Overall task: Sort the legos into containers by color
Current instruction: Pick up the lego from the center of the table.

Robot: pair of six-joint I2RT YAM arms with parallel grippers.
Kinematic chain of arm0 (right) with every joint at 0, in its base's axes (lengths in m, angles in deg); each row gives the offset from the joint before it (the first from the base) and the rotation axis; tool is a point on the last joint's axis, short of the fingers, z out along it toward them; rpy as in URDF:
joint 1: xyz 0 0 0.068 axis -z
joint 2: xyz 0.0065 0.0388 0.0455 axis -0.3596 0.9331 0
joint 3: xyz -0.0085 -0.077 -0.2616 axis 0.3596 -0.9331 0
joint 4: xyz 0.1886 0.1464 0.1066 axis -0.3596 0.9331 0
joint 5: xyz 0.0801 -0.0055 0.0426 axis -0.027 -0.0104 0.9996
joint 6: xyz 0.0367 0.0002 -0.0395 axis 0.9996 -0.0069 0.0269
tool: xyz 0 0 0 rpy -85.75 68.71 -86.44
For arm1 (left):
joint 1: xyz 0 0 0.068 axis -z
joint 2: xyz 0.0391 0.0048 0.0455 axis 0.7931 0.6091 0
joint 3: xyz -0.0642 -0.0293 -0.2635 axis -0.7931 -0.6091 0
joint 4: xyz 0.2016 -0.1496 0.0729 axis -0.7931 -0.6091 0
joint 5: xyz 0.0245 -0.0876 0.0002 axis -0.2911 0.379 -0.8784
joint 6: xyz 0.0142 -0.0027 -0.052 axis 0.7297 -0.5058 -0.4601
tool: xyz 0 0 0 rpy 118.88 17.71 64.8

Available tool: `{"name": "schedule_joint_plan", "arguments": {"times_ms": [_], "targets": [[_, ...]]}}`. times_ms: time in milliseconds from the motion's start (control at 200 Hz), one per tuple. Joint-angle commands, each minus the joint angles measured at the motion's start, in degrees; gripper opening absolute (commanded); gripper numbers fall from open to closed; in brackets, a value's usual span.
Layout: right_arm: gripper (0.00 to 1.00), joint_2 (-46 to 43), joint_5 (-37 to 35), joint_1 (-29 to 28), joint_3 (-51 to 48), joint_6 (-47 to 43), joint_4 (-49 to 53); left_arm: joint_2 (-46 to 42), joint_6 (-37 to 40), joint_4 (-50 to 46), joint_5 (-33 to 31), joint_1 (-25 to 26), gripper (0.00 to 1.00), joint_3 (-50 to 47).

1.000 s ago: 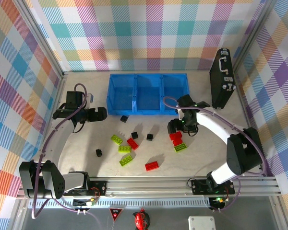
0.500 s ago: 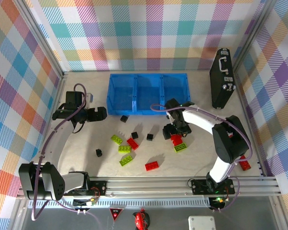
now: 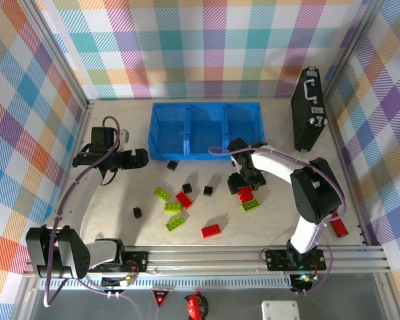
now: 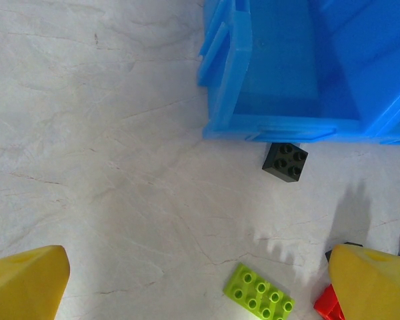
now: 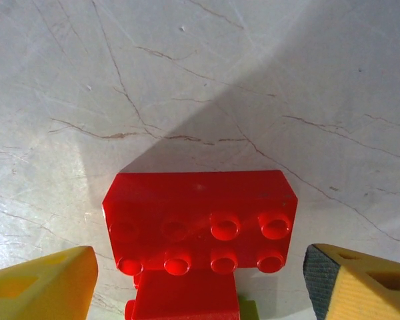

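Right claw, released, straddles a red brick on the table, right of centre, below the blue tray. A second red brick touches it: closing could drag both or twist the grip. Left claw hangs released, left.

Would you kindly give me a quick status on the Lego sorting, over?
Left gripper open near blue tray. Right gripper open, straddling a red brick, not gripped. Crowded by a second red brick; tray holds no bricks.
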Motion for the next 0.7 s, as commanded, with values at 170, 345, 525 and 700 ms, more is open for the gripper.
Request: {"name": "schedule_joint_plan", "arguments": {"times_ms": [170,345,525,700], "targets": [[0.76,1.91,-0.35,-0.38,1.19,-0.14,0.26,-0.74,1.27,0.22,0.59,-0.53,0.99,-0.57],[0.72,2.35,-0.15,-0.44,1.40,-0.18,0.23,-0.34,1.42,0.05,0.59,-0.58,0.99,-0.38],[0.69,2.26,-0.16,-0.44,1.66,-0.18,0.49,-0.28,1.37,0.04,0.50,-0.55,0.99,-0.40],[0.69,2.17,-0.29,-0.42,2.09,-0.08,0.85,-0.04,1.35,-0.04,0.39,-0.57,0.99,-0.32]]}}
